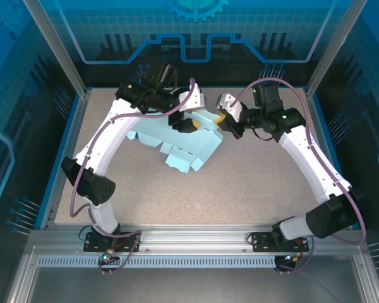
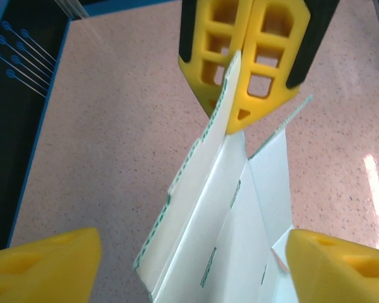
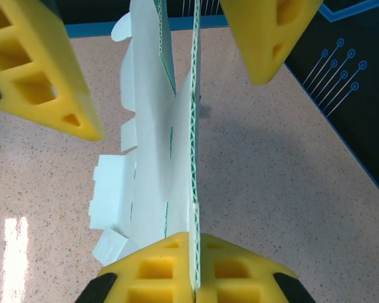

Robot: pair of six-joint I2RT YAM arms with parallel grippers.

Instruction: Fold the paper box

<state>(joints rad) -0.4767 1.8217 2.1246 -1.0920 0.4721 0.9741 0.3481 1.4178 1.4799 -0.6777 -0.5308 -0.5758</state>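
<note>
Paper box [image 1: 189, 151], a creased pale-blue sheet with flaps, slants up over the middle of the desk [image 1: 259, 183]. Right fingers [image 3: 155, 268] pinch its raised edge. Left fingers [image 2: 44, 265] are spread, one on either side of it.

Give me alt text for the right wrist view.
The right gripper, at the bottom of the view, is shut on the rim of the paper box, a pale creased sheet seen edge-on over the speckled table. The left gripper straddles the sheet farther off, jaws open.
</note>
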